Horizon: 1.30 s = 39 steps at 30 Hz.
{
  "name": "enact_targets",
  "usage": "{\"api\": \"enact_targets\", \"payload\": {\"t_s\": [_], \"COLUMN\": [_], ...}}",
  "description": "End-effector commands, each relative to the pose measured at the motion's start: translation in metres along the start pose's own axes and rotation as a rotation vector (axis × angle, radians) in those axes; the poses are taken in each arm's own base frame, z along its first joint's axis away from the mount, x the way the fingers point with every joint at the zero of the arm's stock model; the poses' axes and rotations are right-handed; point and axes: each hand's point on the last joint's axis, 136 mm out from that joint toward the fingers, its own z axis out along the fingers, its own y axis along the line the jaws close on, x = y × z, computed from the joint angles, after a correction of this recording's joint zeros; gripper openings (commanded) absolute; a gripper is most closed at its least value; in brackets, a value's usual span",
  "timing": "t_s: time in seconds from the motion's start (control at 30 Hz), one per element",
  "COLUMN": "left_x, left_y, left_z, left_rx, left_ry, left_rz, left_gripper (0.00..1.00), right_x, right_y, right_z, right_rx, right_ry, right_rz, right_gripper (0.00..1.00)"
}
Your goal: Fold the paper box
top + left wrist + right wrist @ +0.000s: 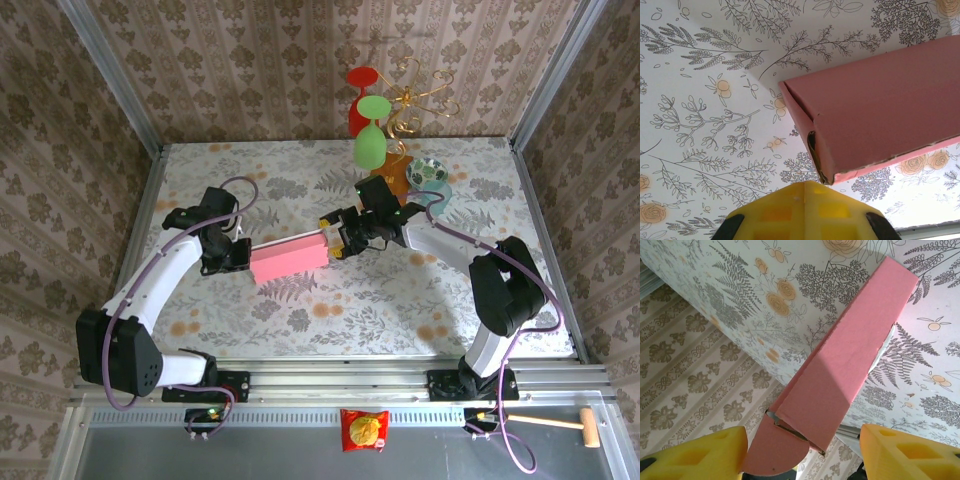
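Paper box [290, 259] mid-table, folded into a long pink block, not yet shut; it lies between the two grippers.

Left gripper [805, 189]: fingers pressed together on nothing, tips just beside the box's end corner; right gripper [802, 435]: fingers spread wide, straddling the other end, a gap showing on one side; left wrist view: end seam gapes slightly along the corner edge; right wrist view: rounded tuck flap pokes out of that end; from above: open table [330, 310] nearer than the box; green glass [370, 146] and bowl [428, 175] crowd the far edge.
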Motion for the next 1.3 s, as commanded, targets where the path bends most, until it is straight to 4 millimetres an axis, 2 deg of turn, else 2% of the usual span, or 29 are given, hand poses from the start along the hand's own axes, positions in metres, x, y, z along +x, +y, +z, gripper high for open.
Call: {"api": "enact_targets", "payload": {"t_s": [0.0, 0.4, 0.6, 0.7, 0.8, 0.93, 1.07, 1.27], "left_x": [0.003, 0.002, -0.002, -0.005, -0.008, -0.017, -0.021, -0.020], "left_y": [0.000, -0.003, -0.011, -0.018, -0.024, -0.024, -0.014, -0.006], "left_z": [-0.005, -0.008, -0.021, -0.034, -0.047, -0.066, -0.066, -0.044], "left_rx": [-0.007, 0.015, 0.063, 0.120, 0.194, 0.289, 0.328, 0.376], "left_ry": [-0.004, -0.012, -0.047, -0.083, -0.119, -0.182, -0.187, -0.158], "left_rz": [-0.014, -0.028, -0.063, -0.106, -0.172, -0.304, -0.456, -0.610], "left_gripper": [0.00, 0.00, 0.00, 0.15, 0.25, 0.42, 0.47, 0.50], "right_x": [0.003, -0.007, -0.011, -0.012, -0.012, -0.012, -0.013, -0.013], "right_y": [-0.006, -0.015, -0.021, -0.023, -0.023, -0.025, -0.024, -0.024], "right_z": [0.004, 0.007, 0.008, 0.008, 0.008, 0.008, 0.009, 0.010], "right_rx": [0.015, -0.007, 0.007, 0.011, 0.013, 0.019, 0.020, 0.023], "right_ry": [0.022, -0.021, -0.032, -0.035, -0.037, -0.039, -0.039, -0.041], "right_rz": [0.027, -0.006, -0.025, -0.029, -0.033, -0.037, -0.040, -0.043], "right_gripper": [0.60, 0.49, 0.44, 0.42, 0.41, 0.40, 0.40, 0.39]}}
